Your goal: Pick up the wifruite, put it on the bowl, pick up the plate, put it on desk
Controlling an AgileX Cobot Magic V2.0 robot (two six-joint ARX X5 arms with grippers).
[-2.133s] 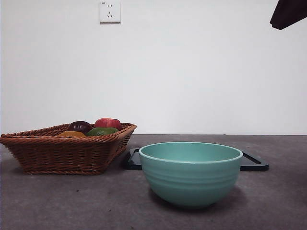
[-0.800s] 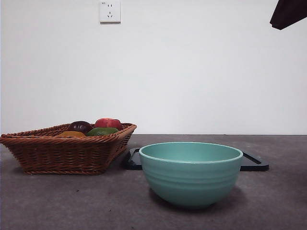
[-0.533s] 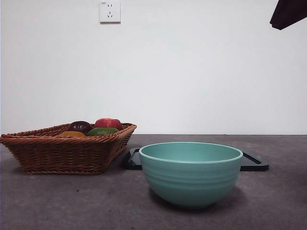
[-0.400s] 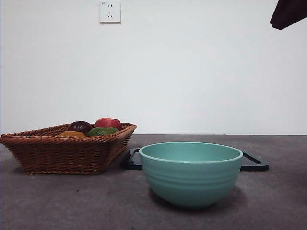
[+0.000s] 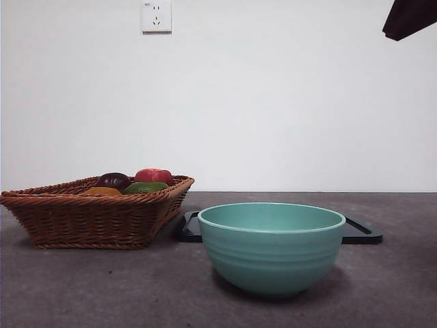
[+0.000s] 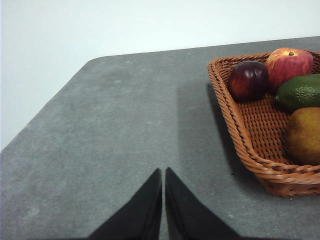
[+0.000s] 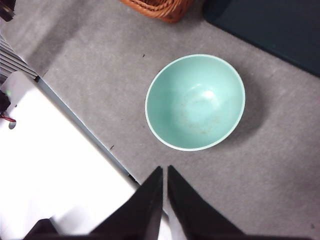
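Nothing in hand yet, and both arms wait above the table (image 5: 82, 287). The left gripper (image 6: 163, 172) has its fingers pressed together and empty, hanging over bare table just outside the wicker basket (image 6: 250, 150). The wifruite (image 6: 303, 136) lies inside that basket, at the corner nearest these fingers, beside the green avocado (image 6: 300, 92); beyond them sit the dark purple fruit (image 6: 248, 80) and the red apple (image 6: 290, 62). So the fruit is ahead and off to one side of the left fingers, across the basket's rim. Its long axis seems to run roughly away from the fingers, though part of it is cut off. This arm is clearly the nearer one.

The right gripper (image 7: 165, 172), fingers also closed on nothing, hovers high to the side of the bowl (image 7: 195, 102), which stands empty with the black tray (image 7: 280, 30) past it.

Against the earlier front pictures, nothing on the table has moved; only the dark arm tip at the top corner has edged slightly.
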